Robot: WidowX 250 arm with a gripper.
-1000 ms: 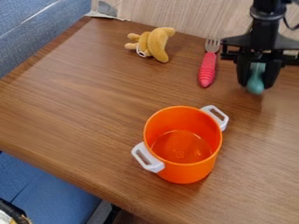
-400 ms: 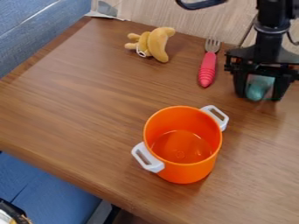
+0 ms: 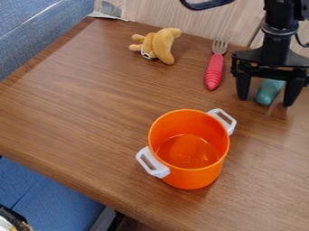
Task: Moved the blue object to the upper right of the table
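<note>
the black two-finger gripper (image 3: pixel 266 100) stands wide around the rounded, plastic-looking blue-green object (image 3: pixel 269 92); release seems done (next, lift clear).

I can't make out the far end of the smooth, rounded teal object (image 3: pixel 266 94) behind the black two-finger gripper (image 3: pixel 265 102). The top edge cuts off a curved black bar (image 3: pixel 208 5); the lower left corner crops a dark-edged thing (image 3: pixel 13 219) (what it is, I can't tell).

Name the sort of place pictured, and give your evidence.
Probably a robot test area set up on a table: a black robot gripper hangs over the wooden tabletop, where an orange pot and a plush toy sit.
</note>
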